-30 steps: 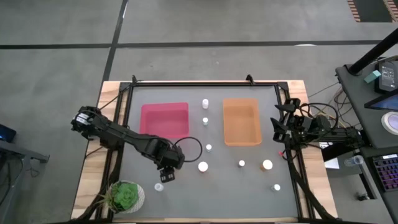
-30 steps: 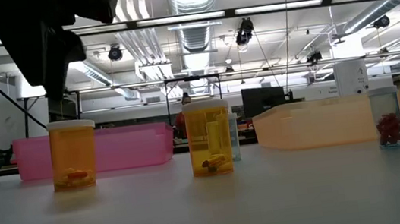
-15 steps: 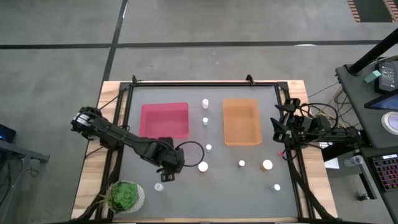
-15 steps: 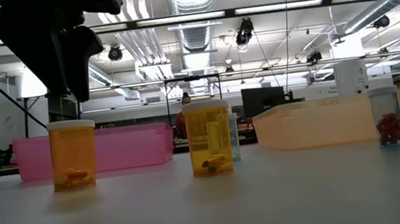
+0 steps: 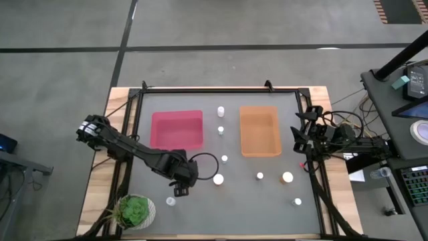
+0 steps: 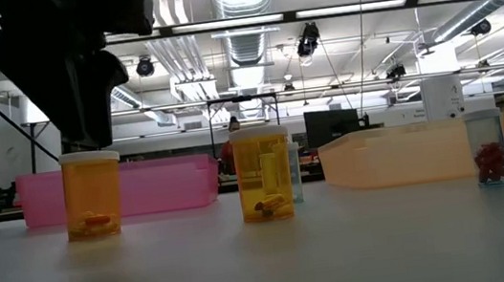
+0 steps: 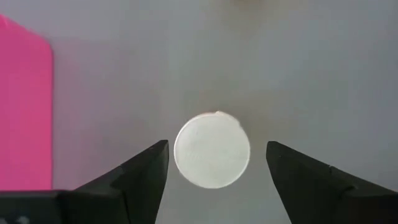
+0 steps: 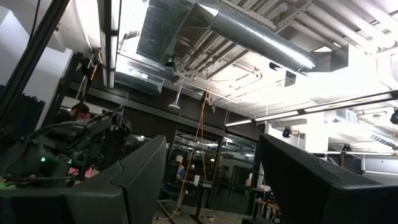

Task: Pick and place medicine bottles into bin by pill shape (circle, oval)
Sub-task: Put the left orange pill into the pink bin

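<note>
Descent is what has changed: the left gripper has come down over a medicine bottle near the front-left of the bench, and now sits just above its white cap, where a second ago it hung higher. Its jaws stand wide, one on each side of the cap, holding nothing, so the grasp looks close but not yet made. The pink bin lies behind this bottle, a short carry away. A potted plant stands near, beside the bench's front-left corner, leaving less room on that side. Other bottles stand well apart. The right gripper waits open beside the orange bin, empty.
</note>
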{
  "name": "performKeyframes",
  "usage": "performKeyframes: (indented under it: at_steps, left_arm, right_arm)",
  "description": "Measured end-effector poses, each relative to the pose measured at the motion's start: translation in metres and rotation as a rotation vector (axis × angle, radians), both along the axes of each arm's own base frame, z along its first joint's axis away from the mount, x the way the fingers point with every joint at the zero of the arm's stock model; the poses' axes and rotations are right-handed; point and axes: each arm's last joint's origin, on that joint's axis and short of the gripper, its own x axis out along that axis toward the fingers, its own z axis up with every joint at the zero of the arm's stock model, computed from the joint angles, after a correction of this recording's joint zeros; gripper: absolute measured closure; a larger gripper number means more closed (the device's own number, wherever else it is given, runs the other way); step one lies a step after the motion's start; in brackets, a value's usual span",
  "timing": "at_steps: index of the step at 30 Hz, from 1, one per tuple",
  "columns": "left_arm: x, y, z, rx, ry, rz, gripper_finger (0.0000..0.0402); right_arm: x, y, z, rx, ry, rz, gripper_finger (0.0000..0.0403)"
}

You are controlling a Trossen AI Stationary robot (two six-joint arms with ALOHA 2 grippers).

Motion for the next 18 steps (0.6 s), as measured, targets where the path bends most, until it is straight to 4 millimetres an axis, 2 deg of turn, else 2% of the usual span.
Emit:
performKeyframes:
  at_steps: [12,18]
  left_arm:
    - [-0.003,0.001,-0.008,0.003,0.018,0.019,0.0148]
    - [-0.001,0.001,-0.016,-0.017,-0.03,0.019,0.0148]
  right_arm:
    - [0.0,0.0,0.0,0.0,0.0,0.0,0.0154]
    - [0.0,0.0,0.0,0.0,0.0,0.0,0.0154]
